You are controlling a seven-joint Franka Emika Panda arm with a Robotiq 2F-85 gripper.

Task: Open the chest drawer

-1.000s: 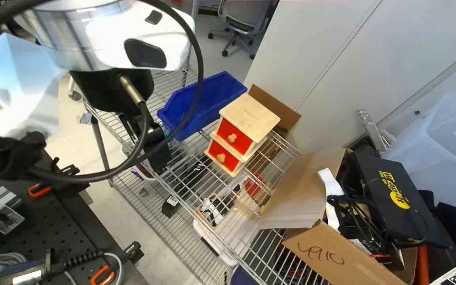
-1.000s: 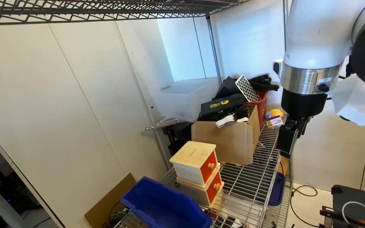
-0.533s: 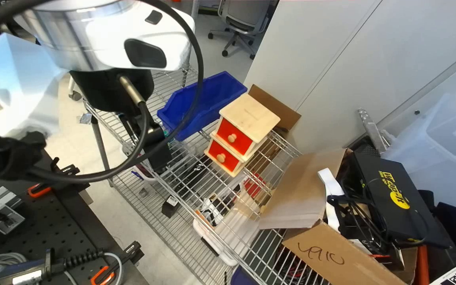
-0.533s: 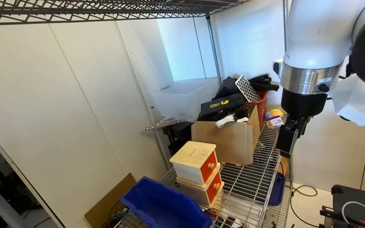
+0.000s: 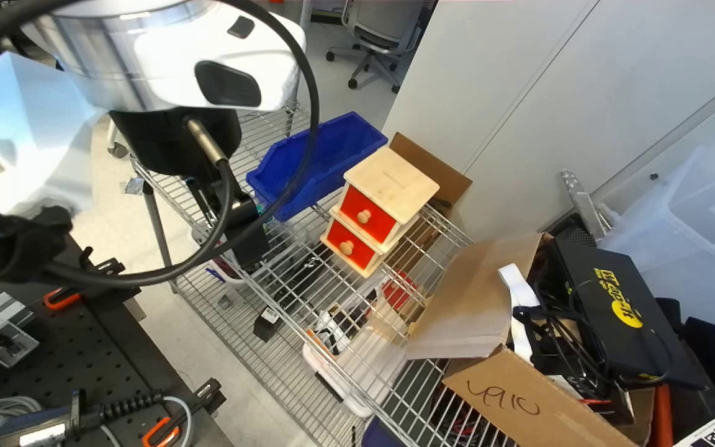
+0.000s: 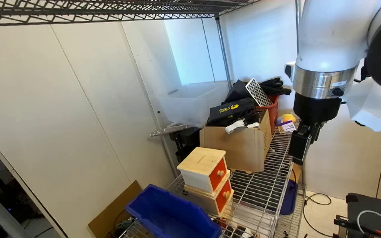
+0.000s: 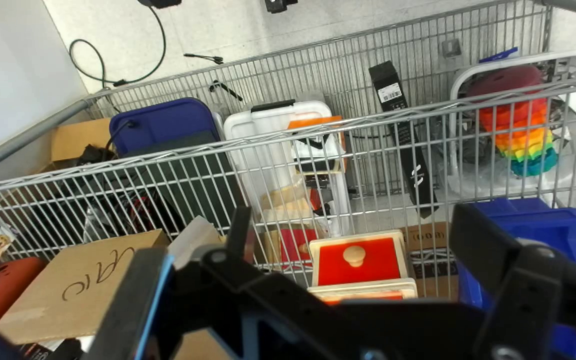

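The small plywood chest [image 5: 395,180] stands upright on the wire shelf, two red drawer fronts one above the other. It also shows in an exterior view [image 6: 200,160]. Both drawers look shut. The upper knob [image 5: 364,216] and lower knob [image 5: 346,248] are pale and round. In the wrist view the lower red drawer front [image 7: 378,265] and its knob [image 7: 354,256] show between the fingers; the upper part is mostly hidden by the gripper body. My gripper [image 7: 353,220] is open and empty. In both exterior views the gripper [image 5: 249,236] [image 6: 299,147] hangs apart from the chest, in front of the drawer side.
A blue bin [image 5: 326,158] stands beside the chest. An open cardboard box [image 5: 488,292] with a black case and cables stands on its other side. The wire shelf [image 6: 260,188] has a raised front edge. A white wall [image 6: 78,99] rises behind.
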